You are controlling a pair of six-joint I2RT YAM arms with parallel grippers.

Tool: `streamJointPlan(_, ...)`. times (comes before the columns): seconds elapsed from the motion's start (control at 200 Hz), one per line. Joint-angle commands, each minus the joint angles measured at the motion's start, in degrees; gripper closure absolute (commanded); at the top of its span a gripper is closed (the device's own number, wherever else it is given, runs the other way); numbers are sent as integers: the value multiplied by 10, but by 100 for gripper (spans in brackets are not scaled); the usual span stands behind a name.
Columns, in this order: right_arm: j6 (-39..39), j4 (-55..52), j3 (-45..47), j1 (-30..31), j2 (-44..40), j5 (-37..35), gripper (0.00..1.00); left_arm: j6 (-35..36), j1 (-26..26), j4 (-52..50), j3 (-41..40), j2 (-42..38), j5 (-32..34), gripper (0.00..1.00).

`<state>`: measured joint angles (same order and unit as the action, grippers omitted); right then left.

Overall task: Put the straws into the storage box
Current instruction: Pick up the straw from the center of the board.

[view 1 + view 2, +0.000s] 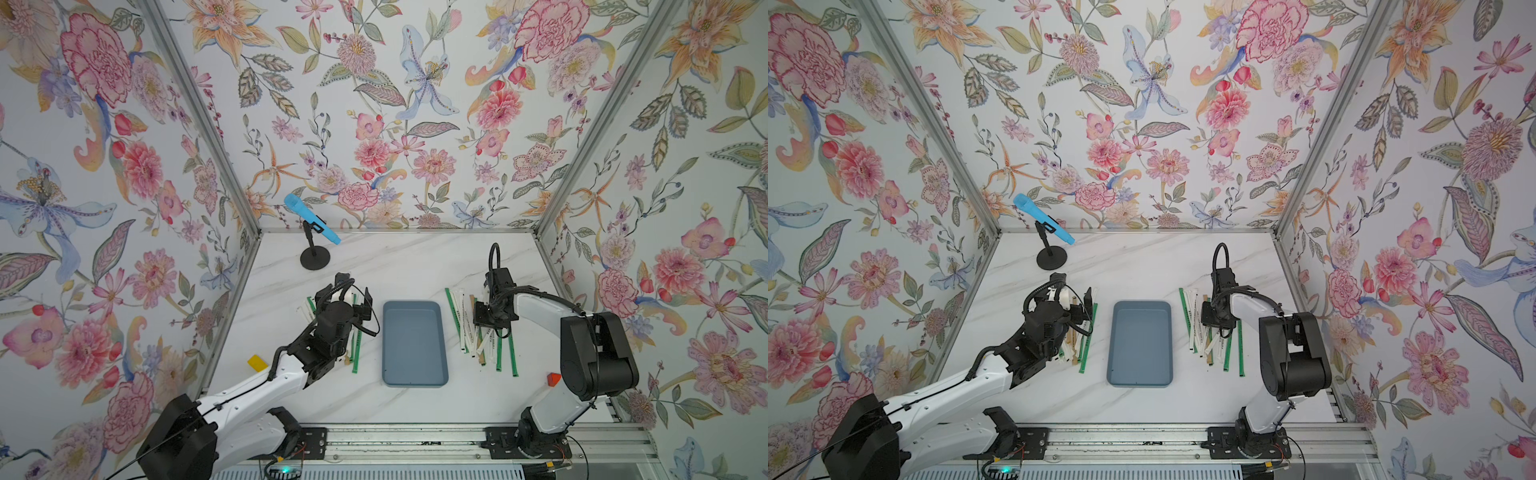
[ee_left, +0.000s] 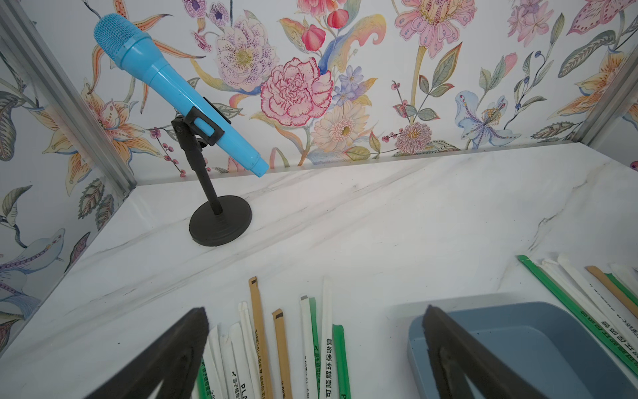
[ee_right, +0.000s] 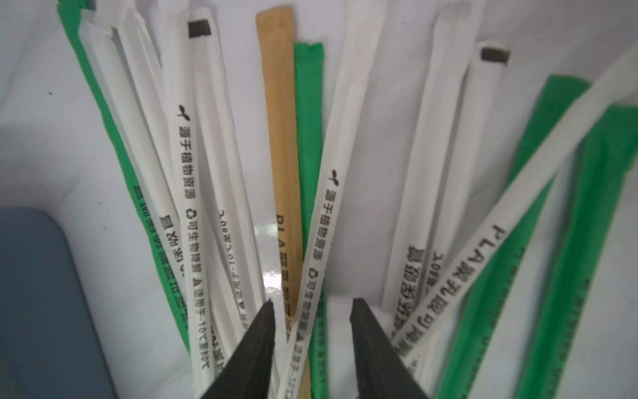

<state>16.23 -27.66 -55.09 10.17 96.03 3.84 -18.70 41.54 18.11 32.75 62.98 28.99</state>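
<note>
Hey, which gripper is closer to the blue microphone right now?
Left. The left gripper hovers over the straws just in front of the microphone; the right gripper is across the tray, down at the other straws.

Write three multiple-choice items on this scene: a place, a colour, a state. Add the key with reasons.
1. Where is the storage box? A between two groups of straws; B against the back wall; C on the front rail.
2. What colour is the microphone? A red; B blue; C yellow.
3. How is the left claw? A wide open; B shut on a straw; C shut empty.
1 A, straws lie on both its sides; 2 B, its body is blue; 3 A, its fingers stand far apart.
</note>
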Motion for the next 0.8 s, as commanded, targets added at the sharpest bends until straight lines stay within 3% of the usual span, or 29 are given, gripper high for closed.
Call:
streamJointPlan(0.0,-4,-1,-18,5,15,-11,71,-16,4,-12,-7,-5,15,0)
streamJointPlan(0.27,-8,-2,-20,1,24,-17,93,-17,4,-18,-10,-13,24,0)
streamJointPlan(0.44,4,-7,-19,12,-23,-12,94,-13,4,-28,-11,-22,33,0)
streamJointPlan(0.625,7,-35,-27,20,-70,-28,87,-14,4,-34,-12,-21,39,0)
streamJointPlan(0.796,11,-62,-41,37,-90,-4,89,-16,4,-36,-9,-12,44,0)
